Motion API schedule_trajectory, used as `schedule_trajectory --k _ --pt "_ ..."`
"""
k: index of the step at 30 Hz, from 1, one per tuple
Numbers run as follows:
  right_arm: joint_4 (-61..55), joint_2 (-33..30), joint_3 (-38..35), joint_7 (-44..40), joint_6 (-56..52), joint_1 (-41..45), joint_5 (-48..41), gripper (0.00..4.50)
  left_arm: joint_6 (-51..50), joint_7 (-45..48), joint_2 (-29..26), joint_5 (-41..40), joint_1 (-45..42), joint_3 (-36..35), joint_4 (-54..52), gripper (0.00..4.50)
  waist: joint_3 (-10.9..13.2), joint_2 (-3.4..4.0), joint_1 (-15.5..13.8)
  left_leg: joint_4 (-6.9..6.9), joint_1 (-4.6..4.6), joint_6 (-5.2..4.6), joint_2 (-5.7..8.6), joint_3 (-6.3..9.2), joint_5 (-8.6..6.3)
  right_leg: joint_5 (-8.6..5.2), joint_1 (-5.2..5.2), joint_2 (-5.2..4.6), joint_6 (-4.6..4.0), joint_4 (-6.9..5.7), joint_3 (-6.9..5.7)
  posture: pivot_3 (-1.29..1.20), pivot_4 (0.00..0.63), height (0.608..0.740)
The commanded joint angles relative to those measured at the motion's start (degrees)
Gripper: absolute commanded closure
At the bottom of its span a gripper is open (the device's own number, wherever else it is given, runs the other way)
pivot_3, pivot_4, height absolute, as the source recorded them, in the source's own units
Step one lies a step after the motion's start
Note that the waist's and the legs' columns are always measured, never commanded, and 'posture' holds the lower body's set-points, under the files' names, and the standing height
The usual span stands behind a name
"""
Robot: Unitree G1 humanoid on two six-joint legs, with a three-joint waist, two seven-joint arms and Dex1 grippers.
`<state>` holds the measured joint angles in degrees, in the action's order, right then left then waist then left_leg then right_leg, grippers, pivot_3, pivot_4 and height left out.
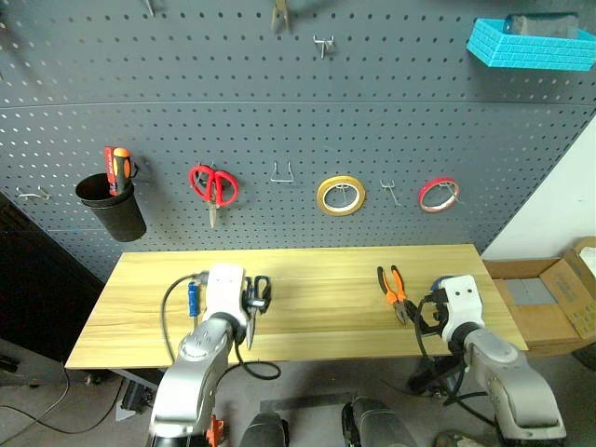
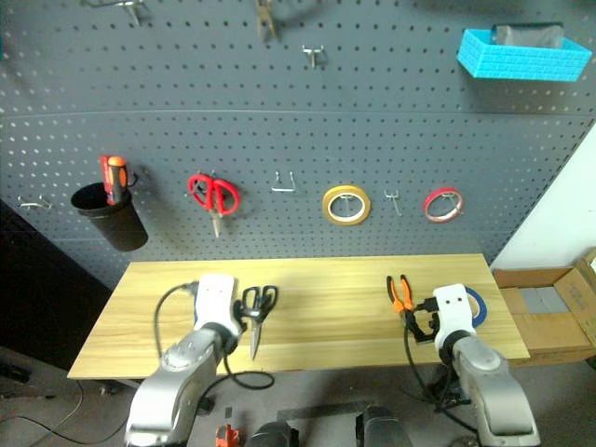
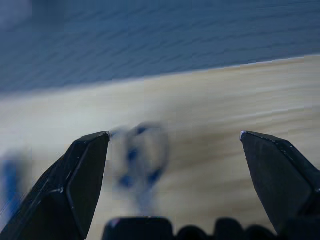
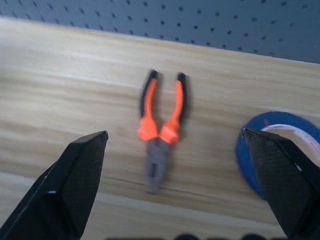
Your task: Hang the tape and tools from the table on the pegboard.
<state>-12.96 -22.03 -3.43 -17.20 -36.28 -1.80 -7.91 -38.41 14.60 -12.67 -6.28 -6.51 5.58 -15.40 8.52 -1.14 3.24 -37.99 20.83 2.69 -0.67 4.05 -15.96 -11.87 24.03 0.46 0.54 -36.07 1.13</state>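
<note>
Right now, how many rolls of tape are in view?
3. A yellow tape roll and a red tape roll hang on hooks on the dark grey pegboard; a blue tape roll lies on the light wooden table, partly hidden.

I see a black cup (image 1: 114,208) hanging at the far left, with an orange-red screwdriver (image 1: 119,170) standing in it. To its right hang red scissors (image 1: 213,186), blades down, then a yellow roll (image 1: 340,196) and a red roll (image 1: 439,195), each on its own hook. Up in the top right corner sits a blue basket (image 1: 529,44). Low on the right I make out an open cardboard box (image 1: 549,303) on the floor.
</note>
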Motion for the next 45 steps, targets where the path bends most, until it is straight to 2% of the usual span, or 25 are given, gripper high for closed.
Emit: schedule_trajectory --k 1,5,7,10,12,14,21,26,29,35,41,45 --pt "5.43 -3.03 -1.11 -3.58 4.54 2.66 0.26 0.00 5.58 9.29 -1.19 -1.04 -5.21 5.98 3.97 0.01 0.52 -0.02 0.22 0.03 -0.01 0.00 0.00 -0.05 0.00 0.00 0.00 0.00 0.00 -0.01 0.05 -0.11 0.170 0.740" --pt "14.17 -6.24 -1.44 -6.98 8.40 6.74 0.36 0.00 14.48 16.34 -1.30 1.46 -13.39 11.88 12.68 0.01 1.75 -0.03 0.84 0.20 0.07 -0.27 -0.04 -0.28 -0.15 0.03 0.06 0.16 0.26 -0.10 0.42 -0.13 0.213 0.740" --pt "22.30 -7.69 -1.69 -8.12 10.55 11.63 0.67 0.00 21.76 21.95 0.76 2.64 -19.52 15.85 20.81 0.01 2.90 -0.13 1.22 0.17 -0.03 -0.45 -0.05 -0.48 -0.25 0.00 0.04 0.22 0.35 -0.20 0.80 -0.15 0.245 0.740" --pt "28.08 -8.34 -1.38 -9.14 12.31 15.64 0.78 0.00 30.70 27.66 1.11 4.71 -23.84 19.37 28.29 0.01 4.31 -0.14 1.66 0.10 -0.02 -0.48 0.00 -1.01 -0.26 -0.03 0.14 0.23 0.31 -0.18 1.25 -0.16 0.277 0.740" --pt "31.08 -8.44 -0.98 -10.00 13.31 17.67 0.96 0.00 33.48 31.05 1.71 4.56 -25.35 20.40 31.29 0.01 5.19 -0.20 2.01 0.08 -0.02 -0.62 0.00 -1.18 -0.34 0.08 0.13 0.23 0.59 -0.10 1.43 -0.16 0.300 0.740" --pt "33.68 -8.21 -1.10 -10.40 13.62 19.37 0.81 0.00 35.51 33.69 1.95 4.72 -25.91 21.46 32.83 0.01 6.22 -0.26 2.33 0.08 0.01 -0.73 -0.01 -1.29 -0.40 0.20 0.17 0.23 0.85 -0.02 1.57 -0.16 0.322 0.740" --pt "38.96 -6.72 -2.29 -10.73 12.26 23.44 -0.89 0.00 37.54 36.91 2.55 5.79 -26.32 21.79 34.29 0.01 9.70 -0.18 2.32 0.05 0.17 -0.90 -0.02 -1.31 -0.51 0.18 0.35 0.19 0.95 -0.07 1.69 -0.15 0.384 0.740" --pt "45.73 -6.12 -2.98 -11.64 11.77 26.30 -1.52 0.00 36.64 37.71 2.78 5.78 -27.29 21.12 33.96 0.01 11.07 -0.20 2.10 0.02 0.12 -0.90 0.02 -1.29 -0.51 0.17 0.38 0.14 1.06 -0.06 1.69 -0.12 0.405 0.740" --pt "47.99 -5.65 -3.71 -12.93 10.51 27.46 -2.26 0.00 36.09 38.10 2.65 5.60 -27.39 20.61 33.44 0.01 11.45 -0.48 1.99 0.03 0.12 -0.90 0.02 -1.32 -0.52 0.17 0.38 0.12 1.14 -0.04 1.73 -0.11 0.410 0.740" --pt "49.21 -4.82 -5.49 -12.36 8.55 28.74 -3.35 1.94 33.72 37.70 3.56 4.62 -28.48 18.84 34.35 0.00 11.86 -0.70 1.88 0.03 0.10 -0.90 -0.01 -1.27 -0.52 0.17 0.38 0.12 1.14 -0.04 1.72 -0.11 0.408 0.740" --pt "49.25 -4.83 -4.62 -12.47 9.25 28.62 -1.77 4.01 37.13 37.90 3.11 6.73 -29.83 18.98 37.40 0.00 11.87 -0.71 1.87 0.06 0.10 -0.89 -0.01 -1.29 -0.52 0.16 0.38 0.13 1.16 -0.02 1.70 -0.10 0.390 0.740" --pt "48.14 -5.11 -3.68 -12.14 10.24 28.21 -0.63 4.12 36.77 38.24 3.48 6.22 -29.35 18.68 36.71 0.00 11.87 -0.71 1.87 0.06 0.11 -0.88 -0.02 -1.26 -0.52 0.16 0.39 0.13 1.17 0.00 1.66 -0.09 0.371 0.740"
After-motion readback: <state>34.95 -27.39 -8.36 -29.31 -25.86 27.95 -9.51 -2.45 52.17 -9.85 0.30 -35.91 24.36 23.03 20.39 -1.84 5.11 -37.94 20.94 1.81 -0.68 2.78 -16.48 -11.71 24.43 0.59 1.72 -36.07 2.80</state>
